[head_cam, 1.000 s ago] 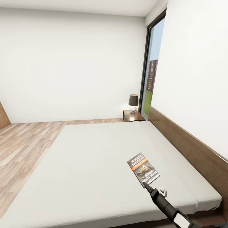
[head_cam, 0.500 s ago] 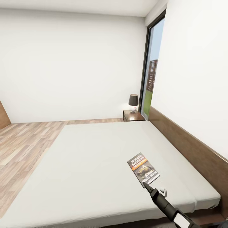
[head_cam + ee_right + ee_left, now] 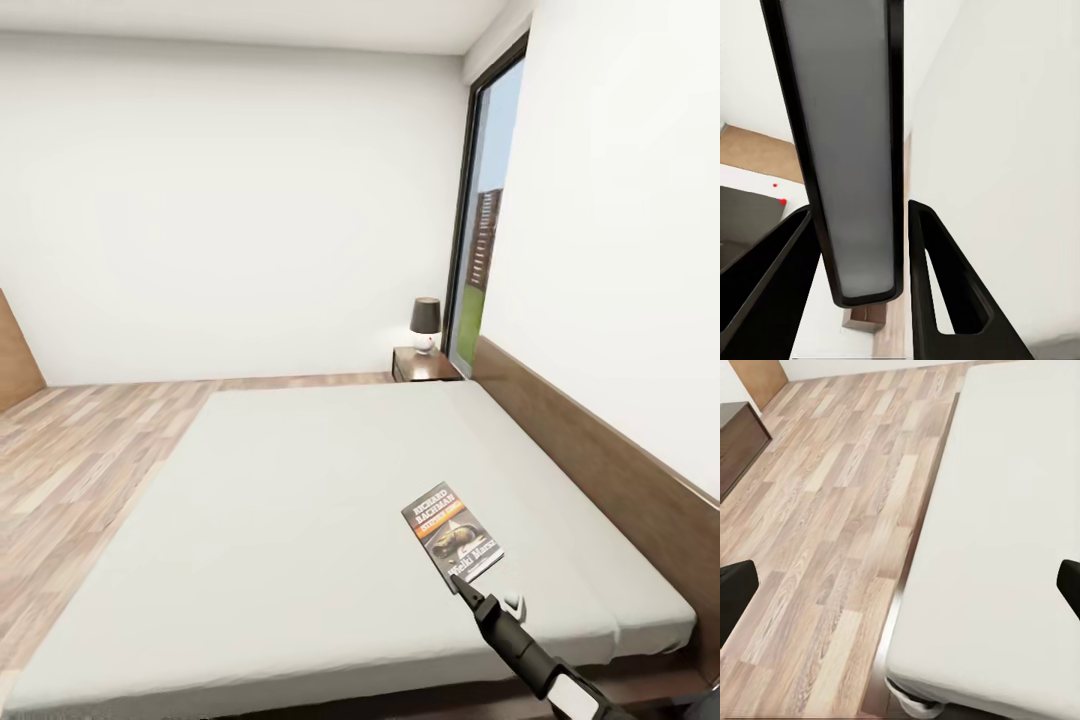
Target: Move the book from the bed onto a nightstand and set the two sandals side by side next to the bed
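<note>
- Standing here, I see the book [image 3: 452, 531] held up above the grey mattress of the bed [image 3: 300, 500], near the side by the headboard [image 3: 600, 470].
- The right gripper [image 3: 462, 588] reaches up from below, and its thin black tip is at the book's near edge. It looks shut on that edge.
- In the right wrist view, the two black fingers [image 3: 945, 285] sit tight on both sides of a thin dark slab [image 3: 847, 150]. I think that slab is the book seen edge-on, pinched and already lifted off the bed.
- The left gripper [image 3: 900, 585] hangs with its fingers wide apart over the bed's edge and the wood floor [image 3: 817, 525], holding nothing.
- The nightstand [image 3: 425, 364] stands far off at the bed's other corner, with a small lamp [image 3: 425, 322] on top, beside the tall window [image 3: 480, 240].
- The book must go there, and it is already picked up.
</note>
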